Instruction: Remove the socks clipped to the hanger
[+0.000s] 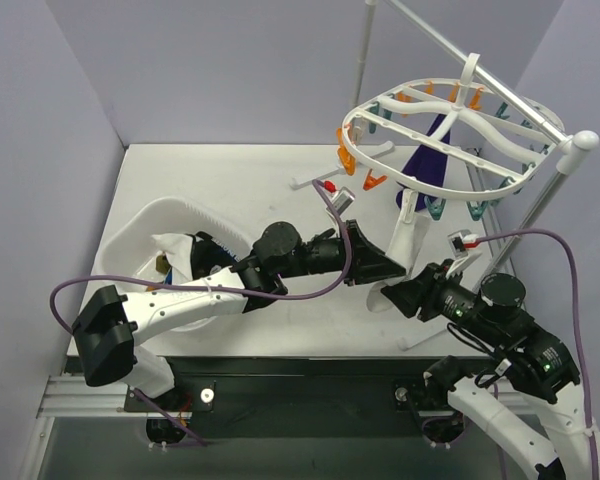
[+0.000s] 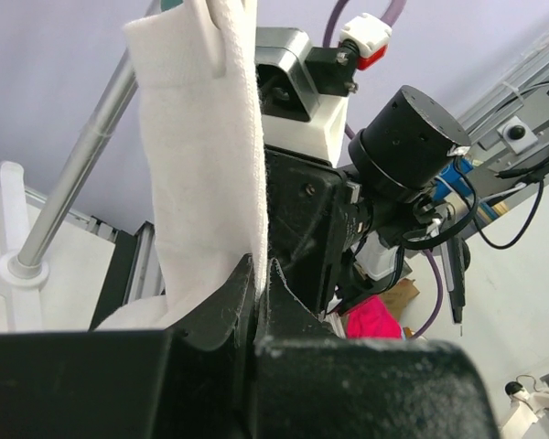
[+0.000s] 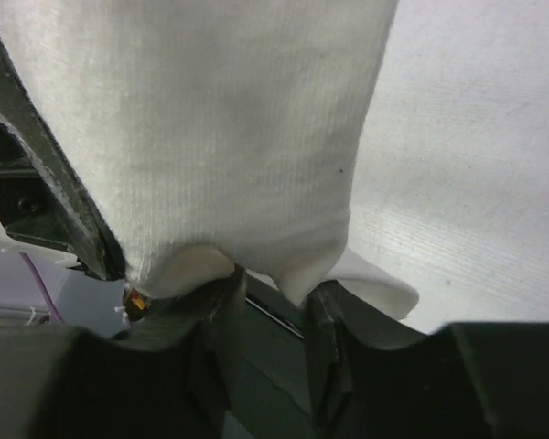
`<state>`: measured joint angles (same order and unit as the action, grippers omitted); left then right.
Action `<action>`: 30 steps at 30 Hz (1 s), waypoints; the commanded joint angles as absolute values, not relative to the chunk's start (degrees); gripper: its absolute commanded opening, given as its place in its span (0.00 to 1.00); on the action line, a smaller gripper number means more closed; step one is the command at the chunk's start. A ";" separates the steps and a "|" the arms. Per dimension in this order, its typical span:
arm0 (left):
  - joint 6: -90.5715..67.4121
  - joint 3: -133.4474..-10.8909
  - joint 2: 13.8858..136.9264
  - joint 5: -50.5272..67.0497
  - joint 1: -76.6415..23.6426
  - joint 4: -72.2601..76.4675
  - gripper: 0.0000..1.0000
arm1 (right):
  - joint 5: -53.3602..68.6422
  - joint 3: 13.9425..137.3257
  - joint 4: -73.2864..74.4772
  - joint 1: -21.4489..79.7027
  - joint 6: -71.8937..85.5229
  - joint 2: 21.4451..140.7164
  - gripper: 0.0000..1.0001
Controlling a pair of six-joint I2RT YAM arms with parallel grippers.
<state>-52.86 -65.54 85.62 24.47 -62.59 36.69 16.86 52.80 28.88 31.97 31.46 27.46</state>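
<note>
Your left jaws are pressed together on the white sock [image 1: 412,238] that hangs from the near rim of the hanger [image 1: 461,110], gripping it partway down below the ring. Your right jaws sit lower under the hanger at that sock's bottom edge, narrowly apart around the hem, and you cannot tell whether they pinch it. A dark purple sock [image 1: 432,160] hangs beneath the hanger's middle.
</note>
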 commanded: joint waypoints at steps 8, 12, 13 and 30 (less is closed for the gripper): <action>-48.69 -68.99 82.27 27.68 -62.75 31.20 0.00 | 9.49 57.21 38.67 32.17 24.62 23.12 0.86; -49.39 -69.43 81.91 30.05 -62.58 30.94 0.00 | 12.12 58.01 38.76 32.25 21.90 23.38 0.88; -49.48 -69.43 81.83 30.49 -62.67 31.11 0.00 | 13.78 58.09 38.85 32.17 21.10 23.47 0.88; -52.74 -70.05 83.85 32.96 -62.32 32.97 0.00 | 25.05 57.31 32.78 32.25 18.72 26.72 0.00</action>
<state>-52.42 -67.02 83.81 31.38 -62.52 31.05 23.59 58.13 36.18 31.97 17.76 26.20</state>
